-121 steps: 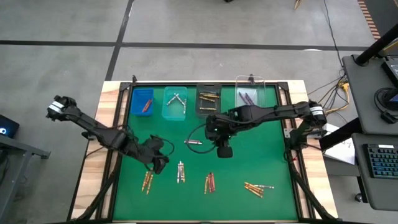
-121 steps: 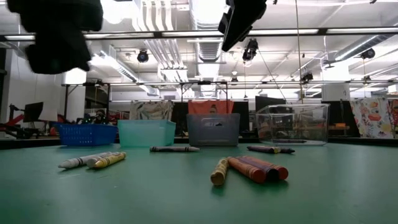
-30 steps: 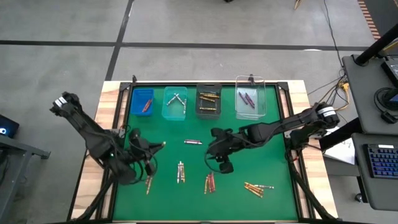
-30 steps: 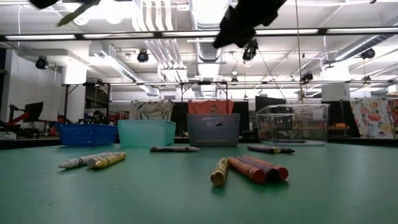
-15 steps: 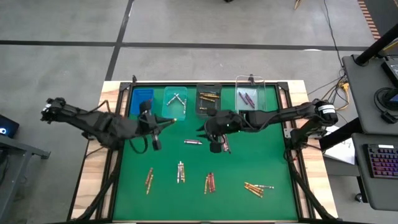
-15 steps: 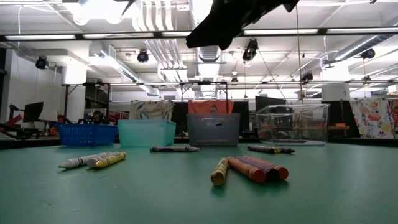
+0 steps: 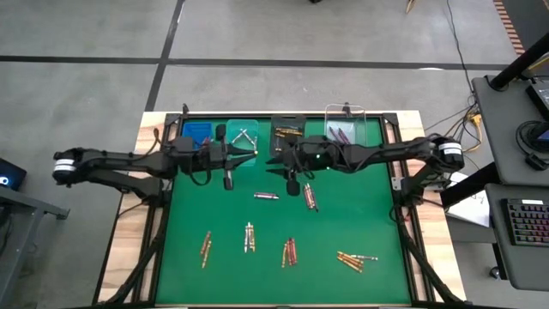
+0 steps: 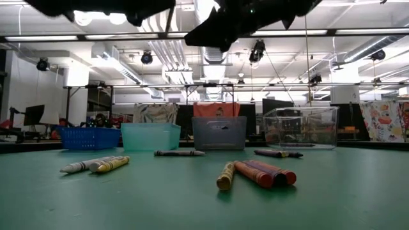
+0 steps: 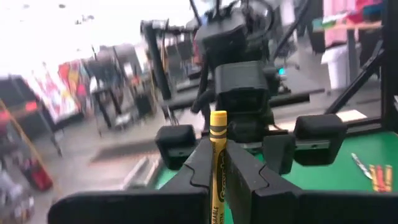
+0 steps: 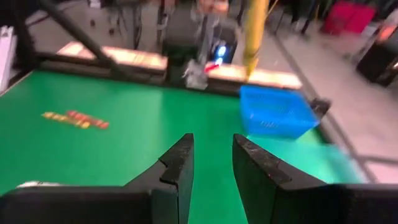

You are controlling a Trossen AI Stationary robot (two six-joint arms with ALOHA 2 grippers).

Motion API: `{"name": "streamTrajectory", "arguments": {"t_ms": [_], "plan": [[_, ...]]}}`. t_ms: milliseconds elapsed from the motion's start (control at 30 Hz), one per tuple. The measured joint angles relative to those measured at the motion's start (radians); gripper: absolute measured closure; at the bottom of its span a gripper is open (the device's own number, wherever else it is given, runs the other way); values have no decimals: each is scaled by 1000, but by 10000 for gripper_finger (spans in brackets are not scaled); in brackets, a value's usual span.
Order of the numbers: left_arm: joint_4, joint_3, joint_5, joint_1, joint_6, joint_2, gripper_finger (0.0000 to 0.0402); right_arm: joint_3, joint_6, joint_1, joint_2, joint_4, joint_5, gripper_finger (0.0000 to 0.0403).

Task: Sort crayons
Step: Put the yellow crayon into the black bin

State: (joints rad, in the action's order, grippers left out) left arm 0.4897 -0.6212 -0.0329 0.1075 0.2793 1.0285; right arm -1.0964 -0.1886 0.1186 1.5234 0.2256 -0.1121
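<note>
With the left gripper (image 9: 217,163) clamped on a yellow crayon (image 9: 217,163) opposite the empty, parted right gripper (image 10: 211,163), the two arms could collide.

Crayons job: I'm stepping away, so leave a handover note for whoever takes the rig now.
Left gripper: jaws shut on a yellow crayon, raised near the teal bin.
Right gripper: jaws open, empty, near the dark bin.
Done: some crayons lie in the blue bin, teal, dark and clear bin.
Left: drop the yellow one; loose crayons remain on the green mat.
</note>
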Motion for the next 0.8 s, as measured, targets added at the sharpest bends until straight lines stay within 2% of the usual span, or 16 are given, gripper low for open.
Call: {"name": "streamTrajectory", "arguments": {"t_ms": [133,300,433,500,633,800], "plan": [[162,86,76,75,46,26,402,56,-54,61,1,155,-3,305],[265,106,150,163,47,80,402,82,-41,151,1,230,-37,305],[335,74,232,202,6,152,402,77,54,199,1,233,-178,305],[362,53,272,205,-17,185,401,76,98,202,1,234,-215,305],[386,2,289,202,-55,247,401,77,148,195,1,245,-222,302],[386,-48,291,202,-83,312,401,75,112,163,1,266,-223,279]]}}
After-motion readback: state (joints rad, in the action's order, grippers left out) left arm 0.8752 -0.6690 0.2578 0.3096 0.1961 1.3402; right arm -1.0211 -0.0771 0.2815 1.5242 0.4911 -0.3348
